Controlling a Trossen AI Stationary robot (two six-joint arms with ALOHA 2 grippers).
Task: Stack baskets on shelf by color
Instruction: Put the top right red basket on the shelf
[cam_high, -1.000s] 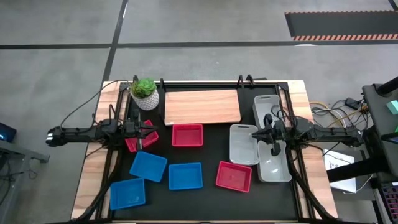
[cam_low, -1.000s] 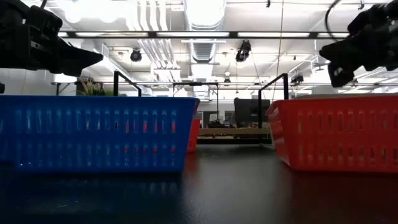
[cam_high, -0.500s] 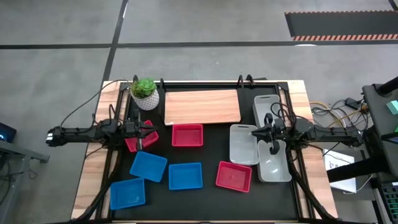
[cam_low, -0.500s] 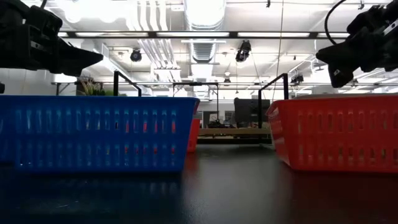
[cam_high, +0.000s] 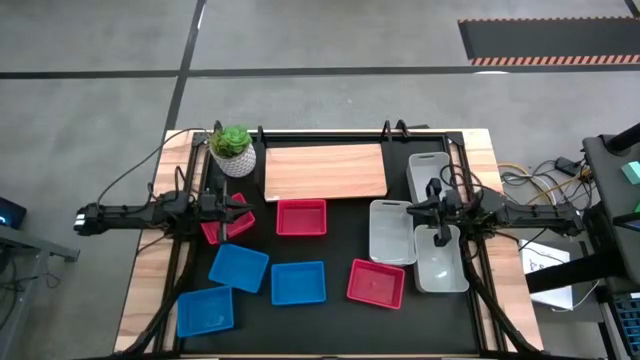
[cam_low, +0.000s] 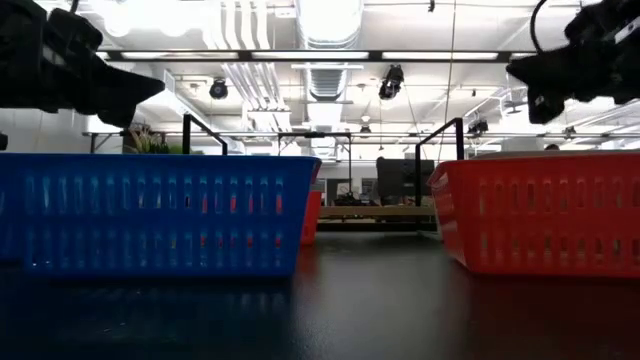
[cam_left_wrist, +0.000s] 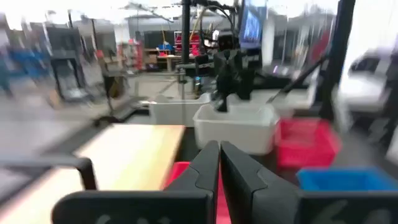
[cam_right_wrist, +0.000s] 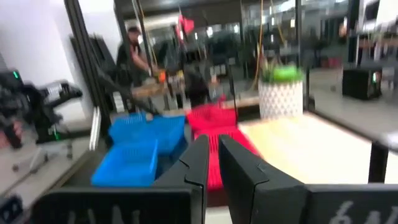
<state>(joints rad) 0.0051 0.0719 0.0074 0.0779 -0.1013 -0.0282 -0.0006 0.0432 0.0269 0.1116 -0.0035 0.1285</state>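
Observation:
The light-wood shelf lies at the table's far edge with nothing on it. Three red baskets, three blue ones and three whitish-grey ones sit flat on the black tabletop. My left gripper hovers shut above the leftmost red basket. My right gripper hovers shut over the whitish-grey baskets. In the low view both grippers are held well above the basket rims.
A white plant pot with a green plant stands at the shelf's left end. A black frame rail runs along the far edge. Bare tabletop lies between the middle red and whitish-grey baskets. A person shows in the room beyond.
My right gripper has risen a little and shifted slightly toward the far edge, staying shut. The baskets have stayed where they were.

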